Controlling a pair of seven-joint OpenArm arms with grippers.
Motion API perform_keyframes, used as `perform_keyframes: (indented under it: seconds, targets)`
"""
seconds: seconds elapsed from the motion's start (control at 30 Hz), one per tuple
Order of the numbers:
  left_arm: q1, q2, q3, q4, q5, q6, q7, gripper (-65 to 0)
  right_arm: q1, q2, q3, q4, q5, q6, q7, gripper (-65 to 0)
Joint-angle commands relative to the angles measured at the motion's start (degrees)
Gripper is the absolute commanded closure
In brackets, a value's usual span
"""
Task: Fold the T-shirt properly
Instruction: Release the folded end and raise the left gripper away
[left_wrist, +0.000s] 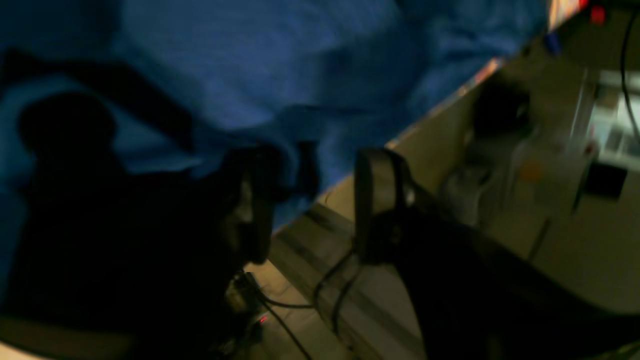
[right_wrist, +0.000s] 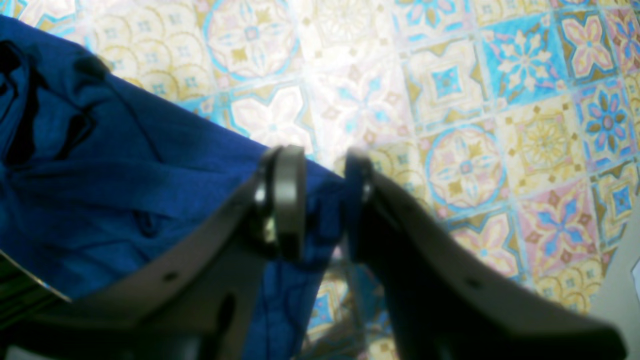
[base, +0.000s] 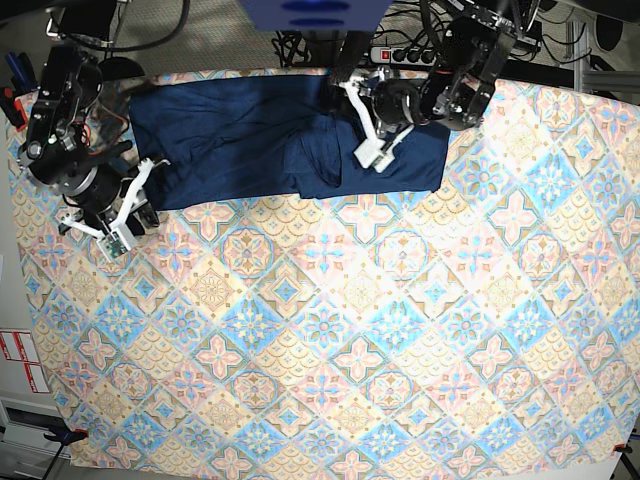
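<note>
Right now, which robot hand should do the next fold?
Probably the right hand: it hangs part open above the T-shirt's edge. The left hand is over the bunched middle.

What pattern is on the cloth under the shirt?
Pastel floral tile-print cloth, clearest in the base view.

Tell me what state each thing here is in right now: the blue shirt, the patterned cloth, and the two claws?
T-shirt: lying at the far edge, partly folded, bunched near the middle.
Patterned cloth: spread flat under everything.
Right claw: part open above the shirt's edge, holding nothing.
Left claw: over the shirt's bunched part; jaws stand apart, a fold seems caught at one finger, grip unclear.
</note>
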Motion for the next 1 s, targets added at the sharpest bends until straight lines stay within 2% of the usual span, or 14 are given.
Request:
perform_keyframes:
  seconds: [0.0,0.13,0.23,0.43,0.6,0.97]
  targets:
    - [-0.34,-0.38,0.20,1.07,-0.92,-0.28,-0.12,-25.3,0.58,0.80,0.49,1.04,0.60,-0.05,1.03,-13.5]
    - [-0.87,-0.74,0.02,1.51,-1.27,-0.36,-0.12,-25.3,0.58,0.80,0.49,1.04,0.60,-0.05,1.03,-13.5]
    - [-0.08,-2.85,-2.27,5.82,-1.27,-0.28,-0.20,-25.3,0.58,0.80,0.57,1.04,0.60,-0.05,1.03,-13.5]
    - [6.52,-3.90,-17.39,16.28,-1.27,-0.36,0.15,-25.2,0.58,0.80,0.57,1.04,0.60,-0.05,1.12,-13.5]
    - [9.42,-3.90,-28.46,15.05,-1.27,-0.36,0.24,-25.2,0.58,0.80,0.57,1.04,0.60,-0.05,1.12,-13.5]
    - [9.24,-3.90,-29.52,5.38,-0.92,0.07,-0.03,-25.2,0.58,0.80,0.57,1.04,0.60,-0.05,1.03,-13.5]
